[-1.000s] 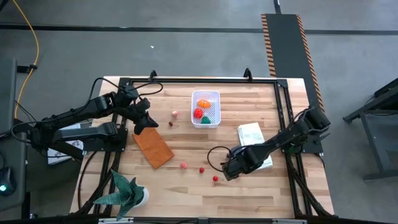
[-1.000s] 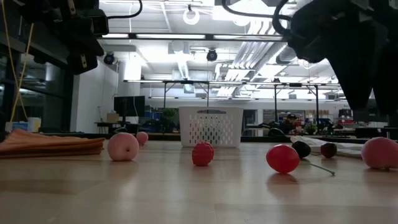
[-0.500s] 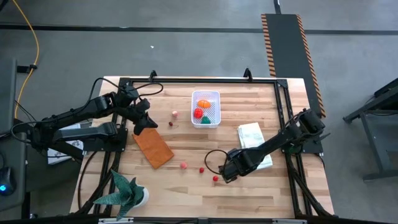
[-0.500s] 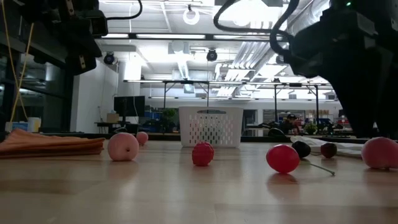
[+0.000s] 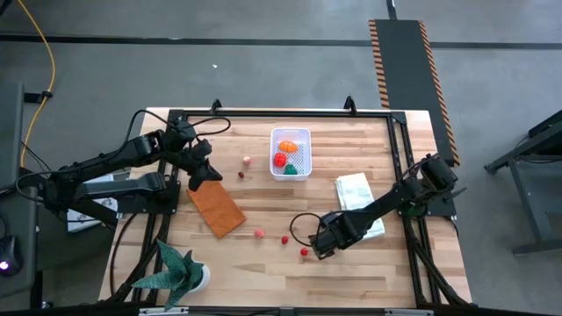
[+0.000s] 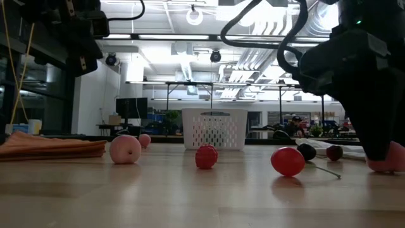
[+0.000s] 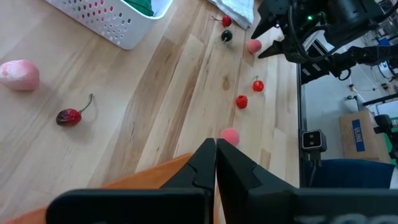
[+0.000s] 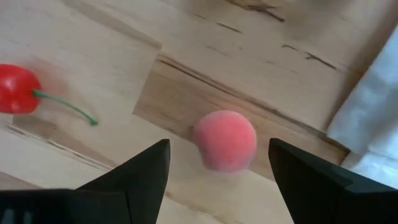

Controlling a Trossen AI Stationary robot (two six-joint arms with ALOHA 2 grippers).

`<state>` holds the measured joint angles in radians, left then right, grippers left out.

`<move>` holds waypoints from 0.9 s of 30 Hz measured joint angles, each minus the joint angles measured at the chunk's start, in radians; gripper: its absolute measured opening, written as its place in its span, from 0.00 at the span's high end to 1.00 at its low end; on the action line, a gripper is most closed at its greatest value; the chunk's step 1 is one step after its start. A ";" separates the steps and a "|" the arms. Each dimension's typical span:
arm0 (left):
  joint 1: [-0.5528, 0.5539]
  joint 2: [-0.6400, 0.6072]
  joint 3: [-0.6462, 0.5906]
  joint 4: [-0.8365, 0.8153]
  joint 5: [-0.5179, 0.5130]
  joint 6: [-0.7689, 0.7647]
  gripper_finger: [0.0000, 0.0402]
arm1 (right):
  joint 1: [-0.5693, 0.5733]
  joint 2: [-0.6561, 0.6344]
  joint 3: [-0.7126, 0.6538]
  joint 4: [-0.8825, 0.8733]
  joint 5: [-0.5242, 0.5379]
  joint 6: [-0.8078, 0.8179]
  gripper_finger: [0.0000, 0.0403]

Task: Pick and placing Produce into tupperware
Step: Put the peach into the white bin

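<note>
The tupperware (image 5: 291, 152), a white perforated tub, stands at the table's far middle with an orange, a red and a green piece inside. Loose produce lies on the wood: a pink ball (image 8: 224, 140), a red cherry (image 8: 15, 87) with a green stem, a red berry (image 6: 205, 156) and another pink ball (image 6: 125, 149). My right gripper (image 8: 219, 149) points down, open, one finger on each side of the first pink ball without touching it. My left gripper (image 7: 215, 155) is shut, raised over the orange-brown flat rectangle (image 5: 216, 209) at the left.
A folded white cloth (image 5: 356, 193) lies just right of my right gripper. A green spiky plant (image 5: 176, 272) stands at the near left corner. A pink piece (image 7: 18, 74) and a dark cherry (image 7: 68, 116) lie left of the tub. Black rails (image 5: 399, 167) frame the table.
My right gripper has sunk toward the table over the pink ball beside the white cloth; its finger now stands in front of that ball in the low view. Its fingers have stayed open. The produce has not moved.
</note>
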<state>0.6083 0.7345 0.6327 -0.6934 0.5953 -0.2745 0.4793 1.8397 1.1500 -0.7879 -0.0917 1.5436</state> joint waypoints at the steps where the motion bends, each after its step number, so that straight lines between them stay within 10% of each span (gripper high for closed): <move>1: 0.000 0.000 0.000 -0.003 0.000 0.001 0.99 | -0.001 0.000 0.000 0.001 0.000 0.000 0.35; 27: 0.000 0.000 0.000 -0.015 -0.004 0.018 0.99 | -0.024 -0.001 0.000 0.016 -0.027 -0.055 0.59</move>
<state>0.6083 0.7345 0.6327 -0.7082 0.5911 -0.2562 0.4557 1.8385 1.1500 -0.7715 -0.1192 1.4883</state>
